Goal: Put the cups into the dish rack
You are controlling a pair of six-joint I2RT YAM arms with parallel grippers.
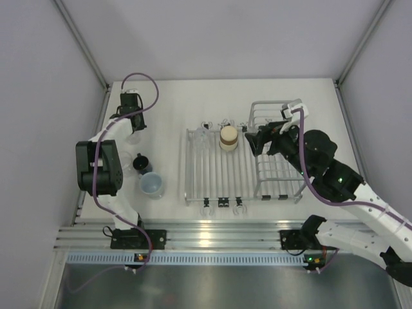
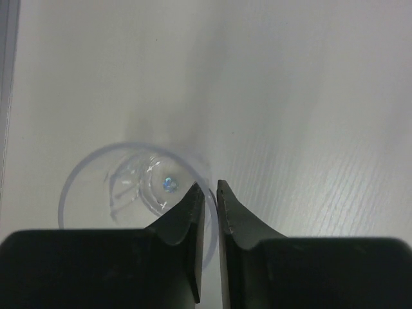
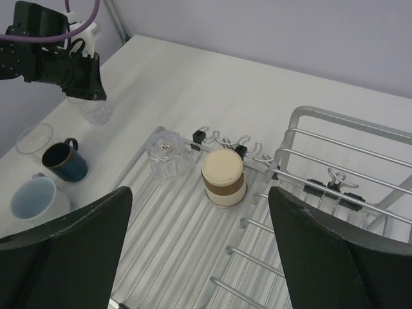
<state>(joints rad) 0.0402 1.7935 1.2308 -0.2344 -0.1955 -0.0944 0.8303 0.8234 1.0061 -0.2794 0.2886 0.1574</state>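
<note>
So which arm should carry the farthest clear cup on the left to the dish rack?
Left. The left gripper pinches the rim of that clear cup, one finger inside, one outside. The right gripper hangs open above the dish rack, far from that cup.

lab test cell: white table, grey panel walls.

Grip hidden in your left-wrist view.
The black left gripper covers the near rim of the clear see-through cup; you cannot tell whether its fingers pinch the wall.
</note>
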